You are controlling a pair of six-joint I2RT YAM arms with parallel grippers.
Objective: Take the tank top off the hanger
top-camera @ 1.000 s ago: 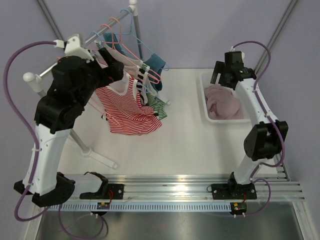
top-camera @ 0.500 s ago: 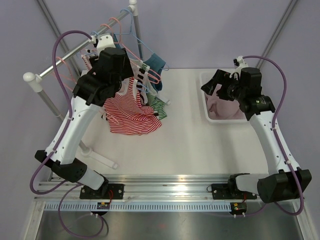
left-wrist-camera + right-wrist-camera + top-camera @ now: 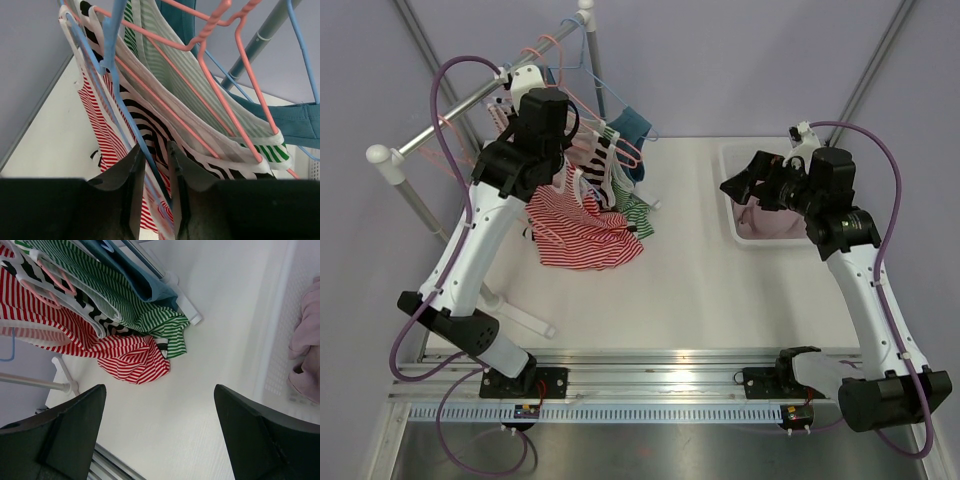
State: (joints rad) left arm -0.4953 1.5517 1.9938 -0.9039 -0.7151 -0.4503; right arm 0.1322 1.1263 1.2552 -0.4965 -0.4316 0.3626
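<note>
Tank top [image 3: 102, 131] between left pincer [image 3: 155, 167] fingers

No readable text, label, brand, number or sign in any view — small board [image 3: 528, 408] on near rail [image 3: 660, 382] too small to make out

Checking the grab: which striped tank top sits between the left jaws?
The red-and-white striped tank top on the blue wire hanger, running down between the left gripper's jaws; the black-and-white striped top and green-and-white striped top hang beyond, on pink hangers.
</note>
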